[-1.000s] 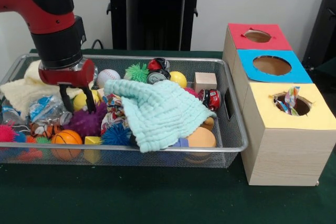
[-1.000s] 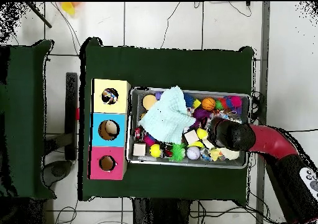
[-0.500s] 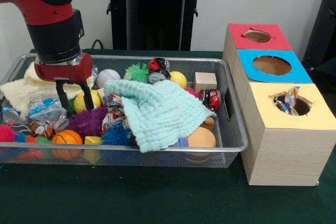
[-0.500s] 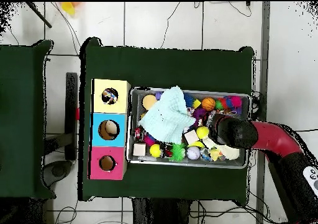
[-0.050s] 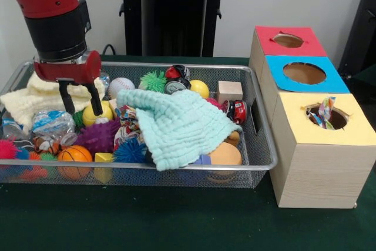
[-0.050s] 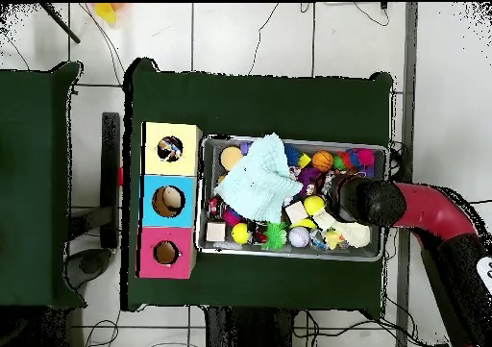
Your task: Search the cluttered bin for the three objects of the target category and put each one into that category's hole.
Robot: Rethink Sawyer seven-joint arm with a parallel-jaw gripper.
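A wire bin [image 5: 176, 167] holds a jumble of toys: a yellow ball [image 5: 88, 116], a purple spiky ball [image 5: 97, 136], a small basketball [image 5: 74, 154], a baseball [image 5: 120, 85] and a wooden cube [image 5: 230, 91]. A mint cloth [image 5: 176, 124] covers the middle. My gripper [image 5: 80, 103] hangs open over the bin's left part, just above the yellow ball, with nothing between its fingers. In the overhead view the arm's head [image 6: 363, 200] hides the gripper. Three boxes stand beside the bin, with a red hole [image 5: 288, 40], a blue hole [image 5: 304, 73] and a yellow hole [image 5: 329, 116].
A cream cloth [image 5: 26, 101] and a crinkly plastic bag [image 5: 50, 123] lie at the bin's left end. A colourful wrapper sticks out of the yellow hole. In the overhead view the mint cloth [image 6: 252, 185] lies near the boxes' side of the bin [image 6: 293, 255].
The gripper has risen out of the toys and shifted a little left in the front view. It stays open and empty. The plastic bag and the purple spiky ball have shifted slightly.
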